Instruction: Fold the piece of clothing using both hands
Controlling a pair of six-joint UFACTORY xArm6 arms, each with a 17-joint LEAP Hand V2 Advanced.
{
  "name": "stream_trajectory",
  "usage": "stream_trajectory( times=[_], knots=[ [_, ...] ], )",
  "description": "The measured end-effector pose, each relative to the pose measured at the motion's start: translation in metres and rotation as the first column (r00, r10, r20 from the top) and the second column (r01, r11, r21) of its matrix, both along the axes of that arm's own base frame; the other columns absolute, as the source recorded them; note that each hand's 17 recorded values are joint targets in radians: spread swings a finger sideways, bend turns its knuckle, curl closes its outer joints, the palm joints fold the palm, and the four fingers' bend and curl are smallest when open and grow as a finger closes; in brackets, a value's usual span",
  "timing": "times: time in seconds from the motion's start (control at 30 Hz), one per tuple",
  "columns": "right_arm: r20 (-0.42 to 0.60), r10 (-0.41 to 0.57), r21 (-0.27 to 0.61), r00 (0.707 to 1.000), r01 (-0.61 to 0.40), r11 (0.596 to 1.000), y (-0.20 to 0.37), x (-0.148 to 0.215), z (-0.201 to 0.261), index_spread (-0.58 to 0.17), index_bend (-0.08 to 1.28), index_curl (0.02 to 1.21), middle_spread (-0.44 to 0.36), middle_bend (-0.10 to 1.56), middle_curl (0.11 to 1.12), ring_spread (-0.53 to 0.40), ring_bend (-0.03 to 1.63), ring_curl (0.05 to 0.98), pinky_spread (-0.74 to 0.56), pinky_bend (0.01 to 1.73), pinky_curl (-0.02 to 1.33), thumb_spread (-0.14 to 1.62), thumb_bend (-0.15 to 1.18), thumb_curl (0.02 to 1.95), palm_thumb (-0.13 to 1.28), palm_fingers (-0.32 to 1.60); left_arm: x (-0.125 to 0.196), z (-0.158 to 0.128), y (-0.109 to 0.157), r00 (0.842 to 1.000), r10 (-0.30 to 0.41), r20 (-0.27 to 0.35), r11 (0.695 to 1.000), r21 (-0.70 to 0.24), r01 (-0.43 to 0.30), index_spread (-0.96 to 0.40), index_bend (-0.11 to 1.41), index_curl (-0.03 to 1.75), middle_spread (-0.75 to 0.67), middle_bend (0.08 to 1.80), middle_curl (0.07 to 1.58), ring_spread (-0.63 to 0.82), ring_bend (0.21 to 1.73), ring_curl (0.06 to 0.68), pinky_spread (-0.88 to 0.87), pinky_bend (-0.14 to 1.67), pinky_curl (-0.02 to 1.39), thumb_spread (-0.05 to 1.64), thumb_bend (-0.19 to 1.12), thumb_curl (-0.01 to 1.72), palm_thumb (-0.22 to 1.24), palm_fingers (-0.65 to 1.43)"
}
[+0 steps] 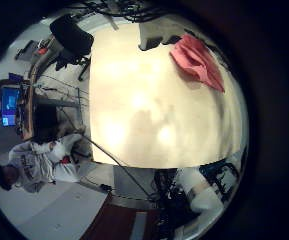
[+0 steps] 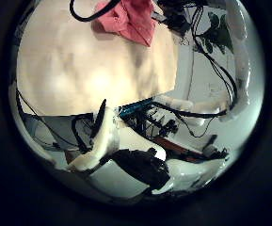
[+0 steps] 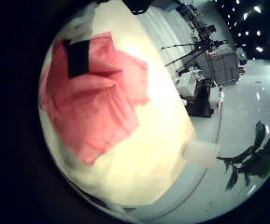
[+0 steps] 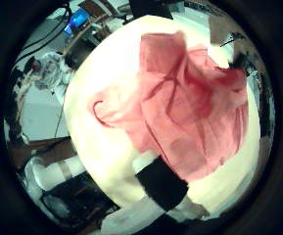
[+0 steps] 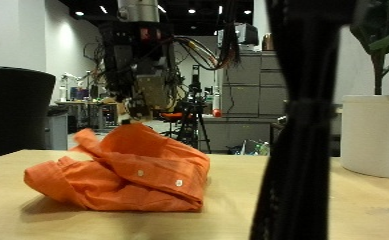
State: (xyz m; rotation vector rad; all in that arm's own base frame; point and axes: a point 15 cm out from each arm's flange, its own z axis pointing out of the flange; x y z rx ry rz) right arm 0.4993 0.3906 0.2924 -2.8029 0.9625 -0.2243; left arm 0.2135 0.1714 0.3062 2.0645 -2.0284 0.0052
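Observation:
An orange shirt (image 5: 128, 170) lies crumpled in a heap on the light wooden table (image 5: 341, 215). A hand (image 5: 141, 65) hangs above it, right at the top of the cloth, its black fingers pointing down. The shirt (image 4: 185, 98) fills both right palm views, so my right hand is close over it. Its fingers (image 4: 165, 186) look straight and hold nothing. In the other right palm view the shirt (image 3: 92, 98) shows spread beneath a black fingertip (image 3: 78, 58). My left hand (image 2: 126, 160) is farther off over bare table, fingers relaxed, with the shirt (image 1: 197, 60) small near the far table edge.
A black office chair (image 5: 8, 110) stands behind the table on one side and a white planter (image 5: 374, 135) with a plant on the other. A dark upright shape (image 5: 301, 120) close to the camera hides part of the table.

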Motion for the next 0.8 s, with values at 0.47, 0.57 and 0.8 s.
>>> stream_trajectory(
  times=[0.47, 0.57, 0.8],
  knots=[
    [-0.096, -0.144, 0.098, 0.985, 0.153, 0.983, -0.114, -0.058, 0.151, -0.381, 0.18, 0.34, 0.139, 0.28, 0.38, 0.231, 0.52, 0.307, 0.46, 0.57, 0.56, 1.25, 0.15, 0.49, 0.84, -0.08, -0.01, 0.026, -0.038, 0.998, -0.062, 0.028, 0.998, 0.019, 0.062, 0.19, 0.16, 0.3, 0.37, 0.19, 0.31, 0.6, 0.38, 0.223, 0.52, 0.28, 0.32, 1.22, -0.02, 0.3, 0.46, 0.01],
    [-0.144, -0.212, 0.05, 0.967, 0.221, 0.974, -0.168, -0.093, 0.174, -0.378, 0.16, 0.32, 0.137, 0.25, 0.37, 0.246, 0.45, 0.278, 0.46, 0.5, 0.5, 1.22, 0.14, 0.51, 0.87, -0.08, -0.016, 0.036, -0.049, 0.997, -0.069, 0.034, 0.997, 0.026, 0.068, 0.19, 0.16, 0.3, 0.37, 0.19, 0.31, 0.6, 0.38, 0.224, 0.52, 0.28, 0.32, 1.22, -0.02, 0.3, 0.46, 0.01],
    [-0.206, -0.352, -0.032, 0.913, 0.353, 0.935, -0.255, -0.131, 0.159, -0.368, 0.15, 0.29, 0.135, 0.2, 0.34, 0.261, 0.37, 0.249, 0.46, 0.44, 0.43, 1.18, 0.07, 0.55, 0.87, -0.03, -0.01, 0.045, -0.092, 0.995, -0.104, 0.009, 0.994, 0.035, 0.104, 0.18, 0.17, 0.3, 0.36, 0.19, 0.31, 0.59, 0.38, 0.222, 0.52, 0.27, 0.32, 1.21, -0.02, 0.3, 0.46, 0.03]
  ],
)
